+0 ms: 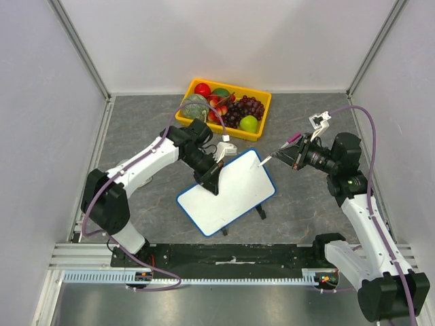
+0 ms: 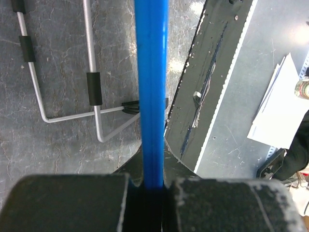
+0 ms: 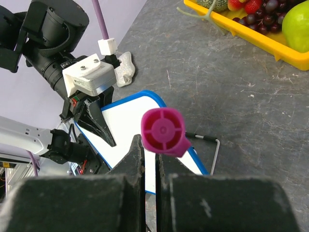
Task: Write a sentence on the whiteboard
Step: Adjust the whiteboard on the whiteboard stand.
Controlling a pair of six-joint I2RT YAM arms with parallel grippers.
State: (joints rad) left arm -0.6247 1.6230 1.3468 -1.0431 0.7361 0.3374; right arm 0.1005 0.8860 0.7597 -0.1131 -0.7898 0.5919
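The whiteboard point(image 1: 228, 193), white with a blue rim, stands tilted on wire feet mid-table. No pink writing shows on its face in any view. My left gripper point(image 1: 212, 178) is shut on its upper left edge; in the left wrist view the blue rim point(image 2: 152, 96) runs between the jaws of my left gripper point(image 2: 147, 193). My right gripper point(image 1: 289, 155) is shut on a marker point(image 1: 266, 159) whose white tip is at the board's top right corner. The right wrist view shows the marker's magenta end point(image 3: 163, 131) above my right gripper point(image 3: 149, 159) and the whiteboard point(image 3: 130, 121) beyond.
A yellow fruit basket point(image 1: 265, 112) with grapes, apples and other fruit stands behind the board, also in the right wrist view point(image 3: 251, 31). A small whitish object point(image 1: 228, 146) lies to the left of the board. The board's wire feet point(image 2: 91, 87) rest on grey table.
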